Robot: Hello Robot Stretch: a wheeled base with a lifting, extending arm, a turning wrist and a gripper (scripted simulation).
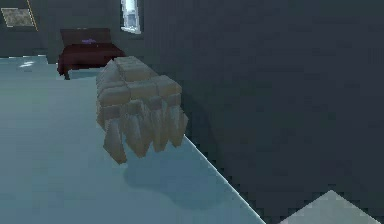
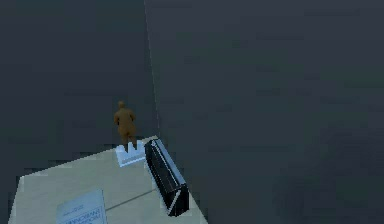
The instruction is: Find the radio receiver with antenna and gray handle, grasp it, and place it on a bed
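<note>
In the forward view, a dark red bed (image 1: 90, 55) is noted at the far left against the wall, with a window (image 1: 130, 14) just to its right. A tan, lumpy piece of furniture (image 1: 138, 108) is seen on the pale floor (image 1: 50, 150) near the middle.

In the arm side view, a pale counter (image 2: 50, 190) is recorded at lower left. A sheet of paper (image 2: 82, 212), an orange-brown statuette (image 2: 124, 122) and a dark long box (image 2: 166, 178) are carried on it. Whether that box is the radio receiver cannot be told. The state of the jaws cannot be told.
</note>
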